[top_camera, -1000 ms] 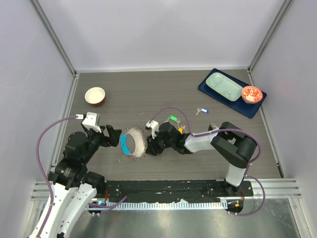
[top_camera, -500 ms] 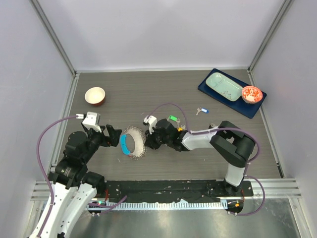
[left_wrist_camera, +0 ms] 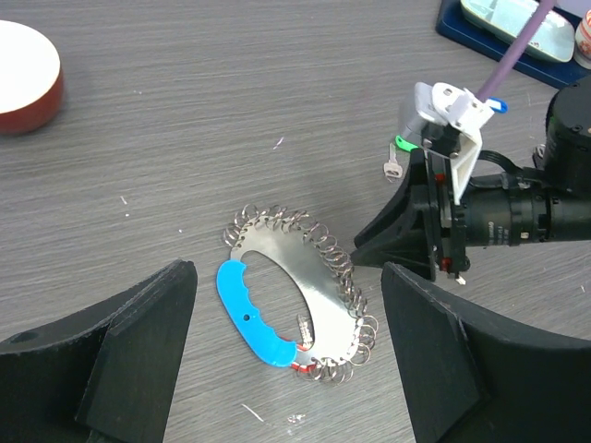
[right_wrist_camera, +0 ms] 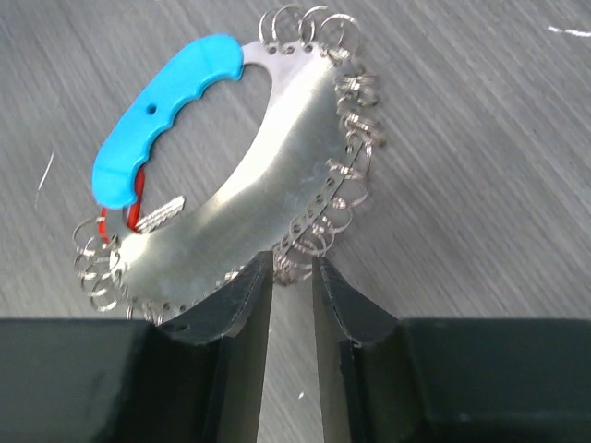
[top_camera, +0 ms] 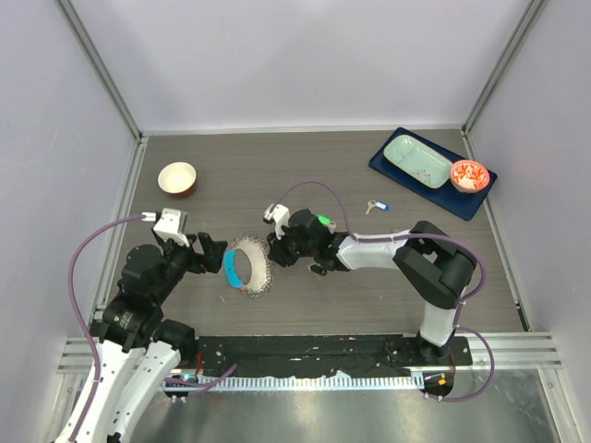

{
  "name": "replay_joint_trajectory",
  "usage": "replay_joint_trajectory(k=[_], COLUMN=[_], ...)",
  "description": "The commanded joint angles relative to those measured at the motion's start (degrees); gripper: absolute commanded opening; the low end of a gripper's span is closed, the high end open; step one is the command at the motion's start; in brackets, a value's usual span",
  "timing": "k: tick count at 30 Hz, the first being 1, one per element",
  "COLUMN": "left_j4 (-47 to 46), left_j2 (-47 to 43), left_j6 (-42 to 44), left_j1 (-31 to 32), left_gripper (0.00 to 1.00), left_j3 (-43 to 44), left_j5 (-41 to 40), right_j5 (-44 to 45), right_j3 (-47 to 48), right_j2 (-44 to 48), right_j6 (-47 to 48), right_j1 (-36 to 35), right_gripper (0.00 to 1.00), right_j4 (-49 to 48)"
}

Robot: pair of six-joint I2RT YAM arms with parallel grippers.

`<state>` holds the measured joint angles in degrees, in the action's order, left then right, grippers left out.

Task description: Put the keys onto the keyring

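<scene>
Lying diagonally, the keyring (top_camera: 249, 265) faces its blue strap (top_camera: 229, 268) left.

Left black two-finger end effector (left_wrist_camera: 286, 275) angled down, fingers spread wide. Right black two-finger end effector (right_wrist_camera: 291, 277) stretched leftward, arm low, fingers nearly together.

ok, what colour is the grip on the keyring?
Bright blue; the grip shows best in the right wrist view.

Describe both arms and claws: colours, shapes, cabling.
Black joints on both. The left arm has white lower links, the right arm a pale grey forearm. Purple cables run to small white wrist mounts. The left claw and right claw have black wedge-shaped fingers.
</scene>
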<state>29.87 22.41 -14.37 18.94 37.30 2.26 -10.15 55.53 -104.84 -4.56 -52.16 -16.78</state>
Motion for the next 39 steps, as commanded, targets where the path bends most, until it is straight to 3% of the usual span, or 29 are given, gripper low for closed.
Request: replay_joint_trajectory(k=[1, 9, 30, 32, 39], left_j4=[-1.74, -1.83, -1.92, -2.09, -2.09], left_j2=[-0.53, -0.62, -0.53, -0.53, -0.44], left_j6=[0.31, 0.31, 0.48, 0.48, 0.40], left_j1=[-0.48, -0.66, -1.18, -1.19, -1.36], left_gripper=[0.85, 0.85, 0.85, 0.85, 0.85], left_j3=[0.14, 0.14, 0.05, 0.05, 0.06], left_j5=[1.17, 1.52, 2.13, 2.22, 2.57], right_j5=[-4.87, -12.96, -14.81, -14.81, -15.60], right_j3=[-2.87, -4.73, -0.42, -0.25, -0.24], right_j2=[5.78, 3.24, -2.83, -2.83, -0.29], right_j6=[3.24, 5.96, 7.11, 7.11, 7.90], right_j1=[-0.31, -0.22, -0.22, -0.22, -0.22], right_gripper=[0.31, 0.32, 0.32, 0.30, 0.05], right_j4=[0.95, -0.54, 0.95, 1.22, 3.06])
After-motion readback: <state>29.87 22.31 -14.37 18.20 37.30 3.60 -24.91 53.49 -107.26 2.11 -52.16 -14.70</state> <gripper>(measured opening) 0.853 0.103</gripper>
